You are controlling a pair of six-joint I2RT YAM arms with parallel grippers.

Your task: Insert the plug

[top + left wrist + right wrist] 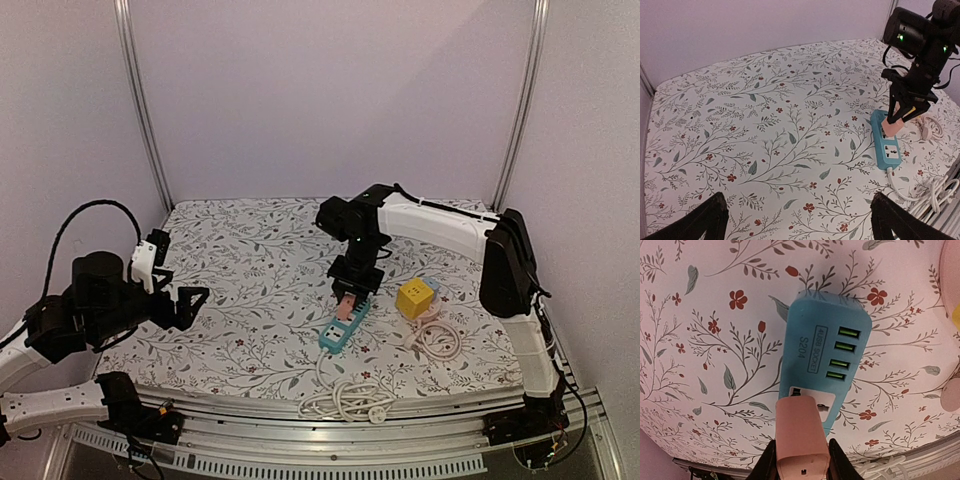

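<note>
A blue power strip [340,328] lies on the flowered cloth, right of centre; it also shows in the left wrist view [885,144] and the right wrist view [826,355]. My right gripper [350,293] is shut on a pink plug [799,435] and holds it just over the strip's white socket [823,405], with the black fingers [838,457] on both of its sides. The plug also shows in the left wrist view [891,126]. My left gripper [183,302] is open and empty at the left, well away from the strip.
A yellow cube [414,297] sits right of the strip. A coiled pink cable [437,337] lies by it. The strip's white cord [347,399] is bundled at the front edge. Metal frame posts [141,100] stand at the back corners.
</note>
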